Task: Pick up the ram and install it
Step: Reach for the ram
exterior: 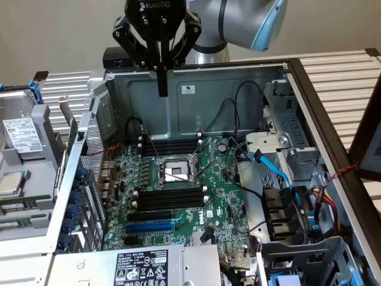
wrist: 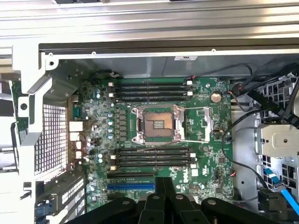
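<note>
1. The claw [exterior: 162,89] is being held high over the open computer case [exterior: 131,101], its fingers being kept pressed together with nothing gripped between them.
2. The ram [exterior: 24,202] is being left lying flat outside the case, at the exterior view's left. It is near a hard drive [exterior: 21,134] and well apart from the claw, and what looks like a second green stick is lying just beside it.
3. The pick-up is being judged as not yet begun. For it, the fingers would need to be opened and brought over the stick's long edges.
4. Inside the case, the motherboard [wrist: 205,154] is being shown with its black memory slots [wrist: 152,156] standing empty in two banks. The banks lie on either side of the bare CPU socket [wrist: 157,123].
5. A blue expansion slot [wrist: 131,186] is also being left empty, while black cables and a blue cable [exterior: 277,170] are being kept bundled at the exterior view's right.
</note>
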You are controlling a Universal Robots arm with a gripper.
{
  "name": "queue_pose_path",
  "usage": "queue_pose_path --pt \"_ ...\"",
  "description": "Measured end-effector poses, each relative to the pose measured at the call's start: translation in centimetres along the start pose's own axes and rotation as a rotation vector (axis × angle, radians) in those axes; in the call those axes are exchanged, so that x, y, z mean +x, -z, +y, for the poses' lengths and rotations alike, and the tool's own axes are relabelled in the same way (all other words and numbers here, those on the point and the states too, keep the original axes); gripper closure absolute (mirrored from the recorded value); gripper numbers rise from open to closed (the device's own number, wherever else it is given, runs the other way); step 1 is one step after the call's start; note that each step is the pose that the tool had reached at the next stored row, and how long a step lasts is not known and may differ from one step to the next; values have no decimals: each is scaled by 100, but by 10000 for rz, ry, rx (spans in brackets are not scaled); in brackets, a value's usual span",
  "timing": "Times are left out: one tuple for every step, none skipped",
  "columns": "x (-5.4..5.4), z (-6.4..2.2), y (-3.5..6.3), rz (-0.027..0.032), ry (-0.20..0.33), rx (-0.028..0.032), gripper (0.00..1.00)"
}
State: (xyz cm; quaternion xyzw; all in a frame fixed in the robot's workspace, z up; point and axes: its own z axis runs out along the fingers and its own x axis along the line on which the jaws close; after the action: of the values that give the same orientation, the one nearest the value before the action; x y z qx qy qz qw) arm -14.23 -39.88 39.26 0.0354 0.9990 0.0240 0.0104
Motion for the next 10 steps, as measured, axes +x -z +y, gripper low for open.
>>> queue_pose_path --pt "39 -3 1 0 0 0 90" --pt "77 -6 2 0 -1 0 90" --pt "123 -9 2 0 -1 -1 90" --pt "170 -11 4 0 0 0 90" --pt "213 -14 5 0 0 0 90" --pt "258 -16 5 0 -1 0 90" --pt "303 -19 6 0 -1 0 90" --pt "349 -22 6 0 0 0 90" --pt "394 -24 6 0 0 0 90" --pt "439 -26 7 0 -1 0 90"
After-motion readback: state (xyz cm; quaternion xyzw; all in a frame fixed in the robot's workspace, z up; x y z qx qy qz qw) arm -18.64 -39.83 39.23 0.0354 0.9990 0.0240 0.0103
